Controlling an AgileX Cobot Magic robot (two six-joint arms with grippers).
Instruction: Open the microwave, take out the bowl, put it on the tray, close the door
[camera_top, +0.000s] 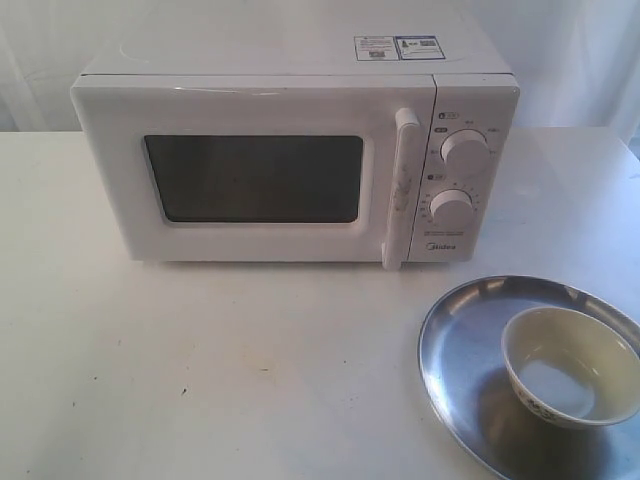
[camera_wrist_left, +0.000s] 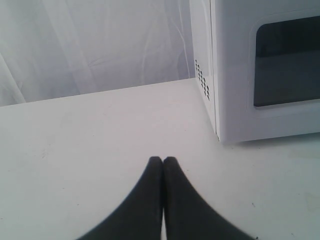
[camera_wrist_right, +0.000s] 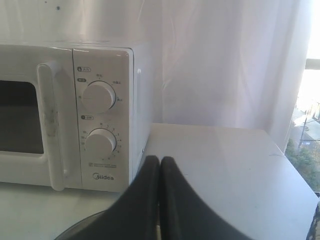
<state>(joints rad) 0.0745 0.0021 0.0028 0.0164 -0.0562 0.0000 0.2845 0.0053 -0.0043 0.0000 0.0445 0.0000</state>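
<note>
Upper centre of exterior view: microwave (camera_top: 296, 150), door (camera_top: 255, 178) shut. Lower right: bowl (camera_top: 572, 365) inside tray (camera_top: 458, 340) on tabletop (camera_top: 200, 370). Clenched and empty: left tool (camera_wrist_left: 163, 160), right tool (camera_wrist_right: 159, 159).

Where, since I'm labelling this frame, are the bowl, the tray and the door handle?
bowl (camera_top: 568, 340), exterior view, inside wall.
tray (camera_top: 462, 340), exterior view, bare floor left of the bowl.
door handle (camera_top: 400, 190), exterior view, middle of the vertical bar.
</note>
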